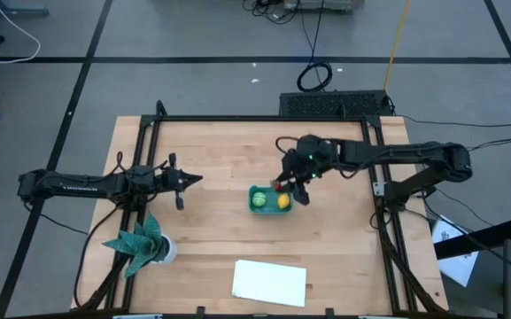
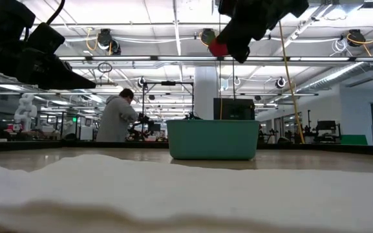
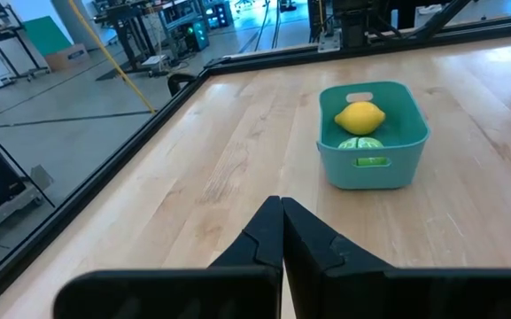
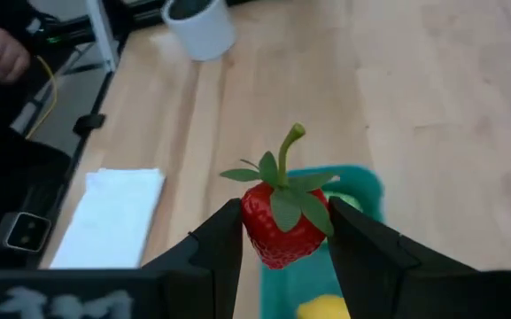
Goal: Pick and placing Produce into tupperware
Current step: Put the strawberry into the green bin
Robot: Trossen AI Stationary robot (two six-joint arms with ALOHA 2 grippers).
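Note:
The teal tupperware (image 1: 270, 200) stands flat on the wooden table near its middle. In it lie the green round piece (image 1: 259, 200) and the yellow lemon (image 1: 283, 201), both also plain in the left wrist view: lemon (image 3: 360, 117), green piece (image 3: 361, 144). My right gripper (image 1: 282, 184) hovers over the tupperware's far edge, shut on the red strawberry (image 4: 282, 221), well above the tub (image 2: 213, 139) in the low view. My left gripper (image 1: 189, 180) waits to the left of the tupperware, shut on nothing. My right gripper pinches the strawberry's red body (image 4: 268, 232) between its two fingers (image 4: 224, 239), one on each side. The green leaves and stem (image 4: 289, 146) stick out past the fingertips. The fingers slant down from above and from the table's right. The strawberry (image 2: 218, 47) is lifted clear, above the tupperware.
A flat white rectangle (image 1: 270, 282) lies near the table's near edge. The teal leafy plant in a white pot (image 1: 144, 244) stands at the near left. A black frame (image 1: 264, 119) runs around the table. A person (image 2: 116, 116) stands in the room far behind.

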